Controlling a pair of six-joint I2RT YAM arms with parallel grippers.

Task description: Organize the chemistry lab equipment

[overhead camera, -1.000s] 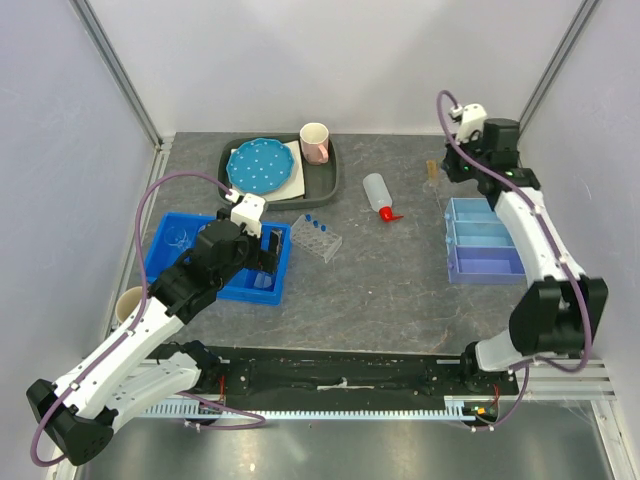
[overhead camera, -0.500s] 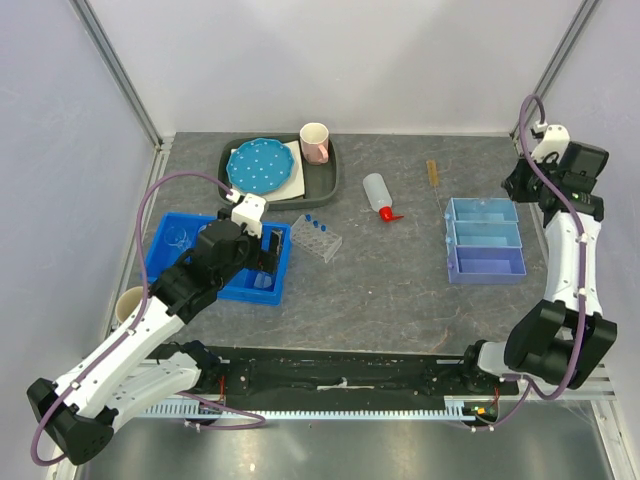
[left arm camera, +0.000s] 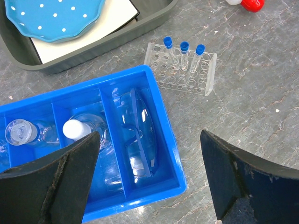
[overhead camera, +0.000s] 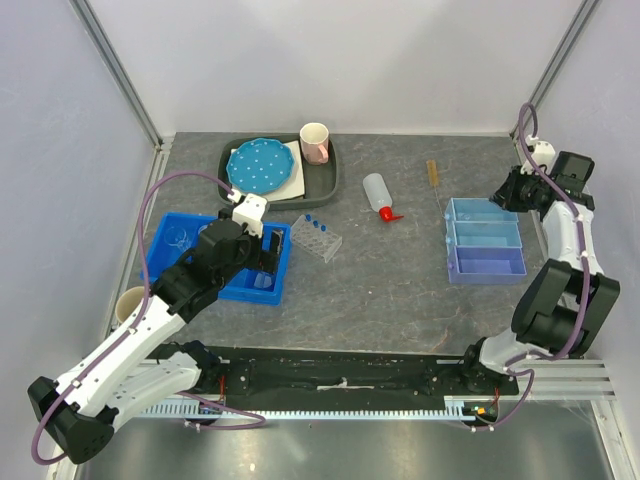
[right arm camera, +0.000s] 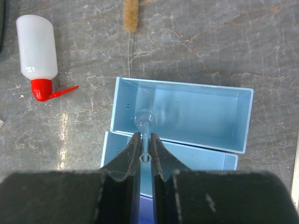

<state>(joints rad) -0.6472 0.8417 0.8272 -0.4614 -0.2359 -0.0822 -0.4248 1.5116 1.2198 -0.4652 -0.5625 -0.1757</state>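
Note:
My left gripper point(overhead camera: 268, 250) is open and empty above the blue bin point(overhead camera: 160, 262); in the left wrist view point(left arm camera: 149, 135) its jaws stand wide apart. The blue bin point(left arm camera: 163, 121) holds clear goggles point(left arm camera: 138, 130) and clear glass flasks point(left arm camera: 23, 131). A clear tube rack point(overhead camera: 318, 236) with three blue-capped tubes point(left arm camera: 182, 46) stands right of it. My right gripper point(overhead camera: 505, 188) is shut on a small clear glass piece point(right arm camera: 146, 116) with a thin stem, above the light-blue bins point(right arm camera: 196, 109). The white red-nozzled squeeze bottle point(overhead camera: 377, 193) and the thin brown stick point(overhead camera: 433, 172) lie on the table.
A grey tray point(overhead camera: 325, 180) at the back holds the blue dotted plate point(overhead camera: 258, 166) and the pink-and-white mug point(overhead camera: 315, 142). Two light-blue bins point(overhead camera: 485, 240) and a purple one sit at the right. A paper cup point(overhead camera: 128, 305) stands at the left edge. Frame posts line the sides.
My right arm has swung from the back of the table out to the right and come down over the light-blue bins. The left arm has not moved.

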